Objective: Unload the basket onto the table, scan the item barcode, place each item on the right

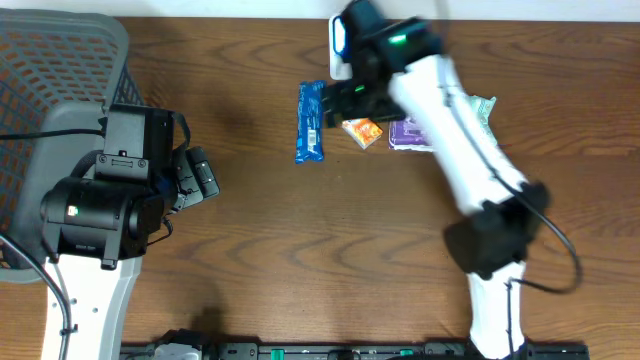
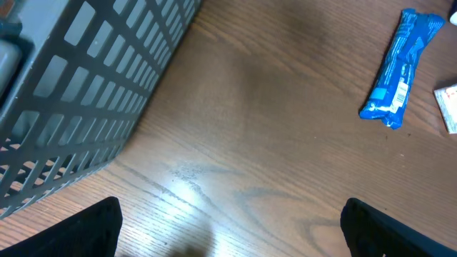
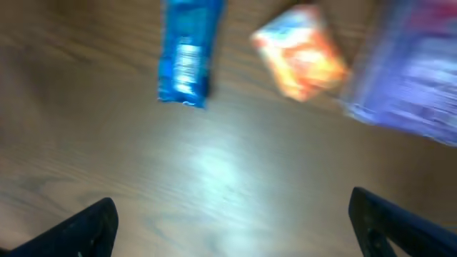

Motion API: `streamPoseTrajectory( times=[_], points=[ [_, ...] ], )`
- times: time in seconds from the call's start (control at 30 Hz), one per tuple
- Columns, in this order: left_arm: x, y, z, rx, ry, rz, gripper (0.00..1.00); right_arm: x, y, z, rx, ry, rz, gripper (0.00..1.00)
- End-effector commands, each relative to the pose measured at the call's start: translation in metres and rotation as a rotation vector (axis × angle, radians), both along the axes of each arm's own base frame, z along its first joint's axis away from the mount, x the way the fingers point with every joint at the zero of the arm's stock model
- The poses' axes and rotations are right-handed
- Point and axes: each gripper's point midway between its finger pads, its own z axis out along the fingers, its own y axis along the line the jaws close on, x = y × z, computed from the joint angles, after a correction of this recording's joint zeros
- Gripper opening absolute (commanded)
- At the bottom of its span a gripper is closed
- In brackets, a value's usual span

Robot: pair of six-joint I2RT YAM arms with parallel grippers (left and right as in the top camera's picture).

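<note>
Overhead, the blue packet [image 1: 311,122] lies flat on the table [image 1: 300,260], lengthwise away from the robot, just left of an orange packet [image 1: 363,131] and a purple one [image 1: 408,134]. Its white label patch, likely the barcode, faces up, which probably suits scanning where it lies. The right gripper [image 3: 232,228] hangs over these packets with fingers spread wide and nothing between them; its view is blurred. A white and blue device [image 1: 338,45] beyond the packets, half hidden by that arm, may be the scanner. The left gripper [image 2: 228,235] is also spread and empty, high over bare table beside the grey basket [image 1: 60,60], well apart from the packets. The visible part of the basket shows nothing inside.
</note>
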Motion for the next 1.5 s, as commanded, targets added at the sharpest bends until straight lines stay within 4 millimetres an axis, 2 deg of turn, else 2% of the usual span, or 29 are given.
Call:
streamPoseTrajectory(
  times=[0.0,0.03,0.13,0.2,0.33,0.43,0.5,0.57,0.6,0.67,0.7,0.83,1.07,1.2,1.33,1.47],
  points=[
    [0.001,0.003,0.002,0.012,-0.001,0.005,0.98,0.015,-0.073,0.018,-0.174,-0.073,-0.111,0.99],
    [0.001,0.003,0.002,0.012,-0.001,0.005,0.98,0.016,-0.096,0.021,-0.224,-0.075,-0.153,0.99],
    [0.001,0.003,0.002,0.012,-0.001,0.005,0.98,0.023,-0.15,0.022,-0.317,-0.069,-0.255,0.99],
    [0.001,0.003,0.002,0.012,-0.001,0.005,0.98,0.028,-0.178,0.016,-0.335,-0.055,-0.317,0.99],
    [0.001,0.003,0.002,0.012,-0.001,0.005,0.98,0.041,-0.212,0.003,-0.298,-0.047,-0.386,0.99],
    [0.001,0.003,0.002,0.012,-0.001,0.005,0.98,0.057,-0.22,-0.007,-0.207,-0.066,-0.363,0.97],
    [0.001,0.003,0.002,0.012,-0.001,0.005,0.98,0.064,-0.221,-0.017,-0.13,-0.066,-0.357,0.94],
    [0.001,0.003,0.002,0.012,-0.001,0.005,0.98,0.068,-0.22,-0.031,-0.069,-0.056,-0.361,0.85],
    [0.001,0.003,0.002,0.012,-0.001,0.005,0.98,0.068,-0.22,-0.037,-0.055,-0.052,-0.363,0.78],
    [0.001,0.003,0.002,0.012,-0.001,0.005,0.98,0.07,-0.219,-0.053,-0.04,-0.044,-0.363,0.52],
    [0.001,0.003,0.002,0.012,-0.001,0.005,0.98,0.071,-0.218,-0.062,-0.04,-0.043,-0.362,0.43],
    [0.001,0.003,0.002,0.012,-0.001,0.005,0.98,0.071,-0.216,-0.095,-0.039,-0.037,-0.359,0.23],
    [0.001,0.003,0.002,0.012,-0.001,0.005,0.98,0.069,-0.212,-0.14,-0.011,-0.034,-0.426,0.17],
    [0.001,0.003,0.002,0.012,-0.001,0.005,0.98,0.064,-0.19,-0.154,0.08,-0.021,-0.362,0.04],
    [0.001,0.003,0.002,0.012,-0.001,0.005,0.98,0.061,-0.163,-0.155,0.118,-0.018,-0.271,0.02],
    [0.001,0.003,0.002,0.012,-0.001,0.005,0.98,0.056,-0.129,-0.153,0.143,-0.022,-0.16,0.03]
  ],
)
